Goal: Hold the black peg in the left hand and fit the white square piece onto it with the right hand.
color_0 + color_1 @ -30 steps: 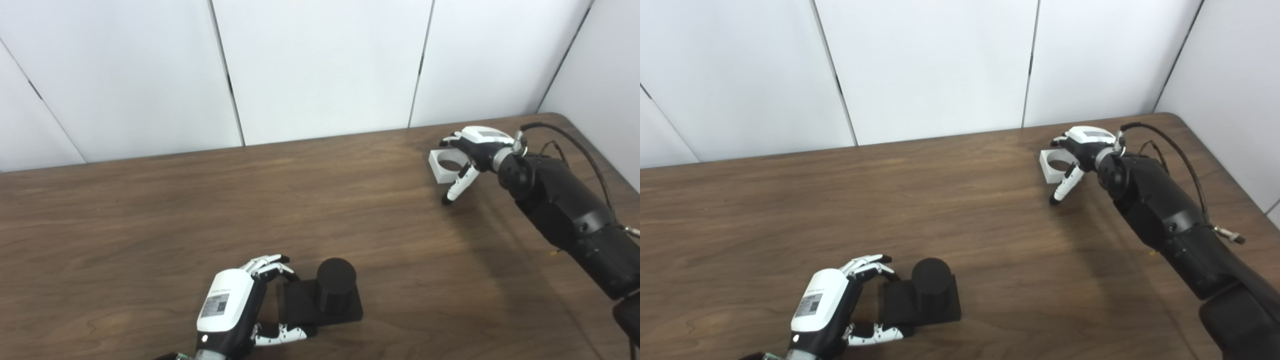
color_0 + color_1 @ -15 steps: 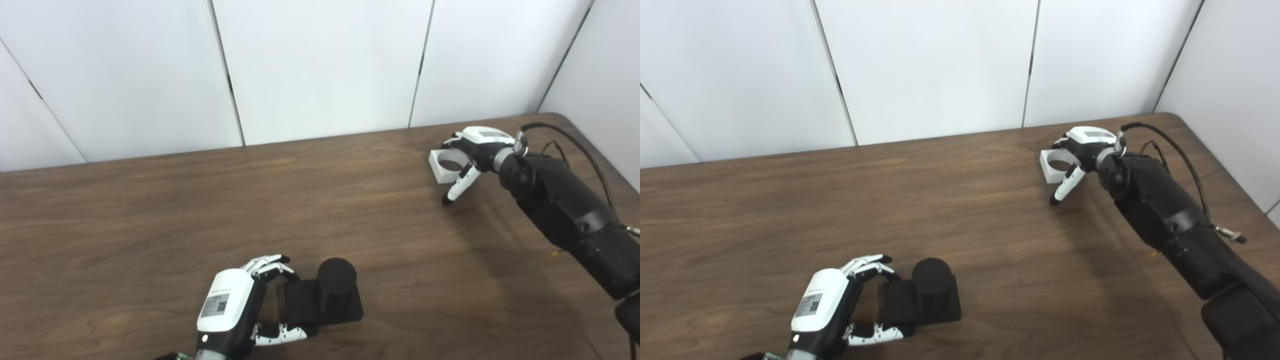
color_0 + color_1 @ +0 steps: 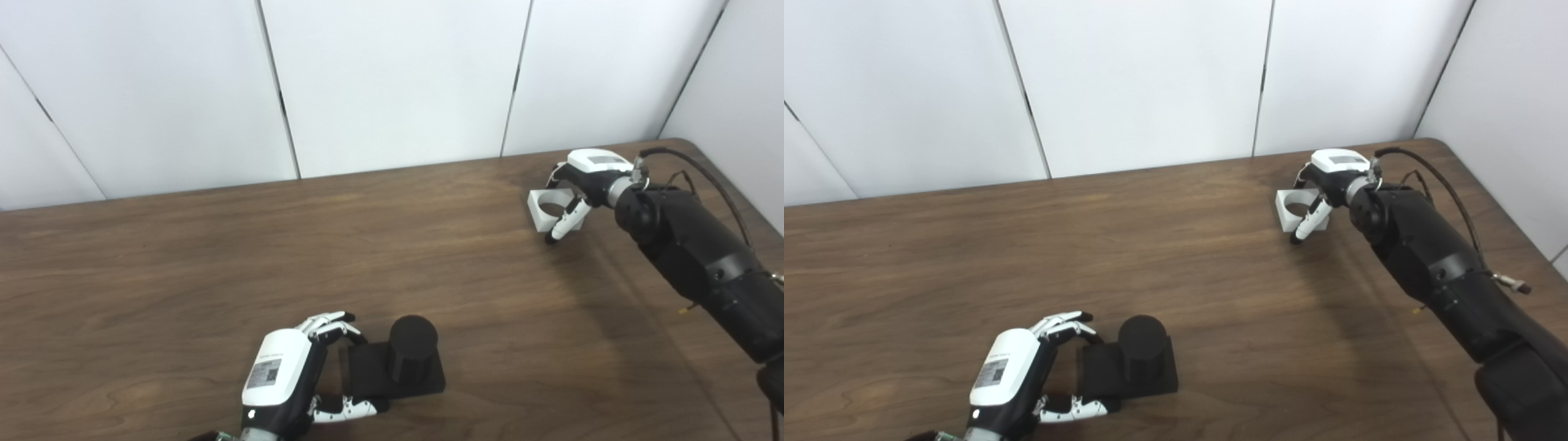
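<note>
The scene is filled by a brown wooden desk (image 3: 184, 257), bounded at the back by white wall panels (image 3: 392, 79). The right arm (image 3: 698, 257), black and jointed, is stretched from the lower right toward the far right part of the desk. Near the front edge, a black peg (image 3: 411, 355) is seen standing upright on its flat square base (image 3: 373, 380), which lies on the desk. The base is gripped at its left side by the left robot hand (image 3: 288, 373): the fingers (image 3: 327, 324) are curled over its far edge and the thumb is pressed along its near edge, so the hand is clamped on the peg's base. Well apart from it, at the far right, the white square piece (image 3: 547, 209) with its round hole is found. The right robot hand (image 3: 582, 180) is closing around that piece, with fingers over its far side and the thumb (image 3: 563, 223) laid across its near side. The piece still rests on the desk.
</note>
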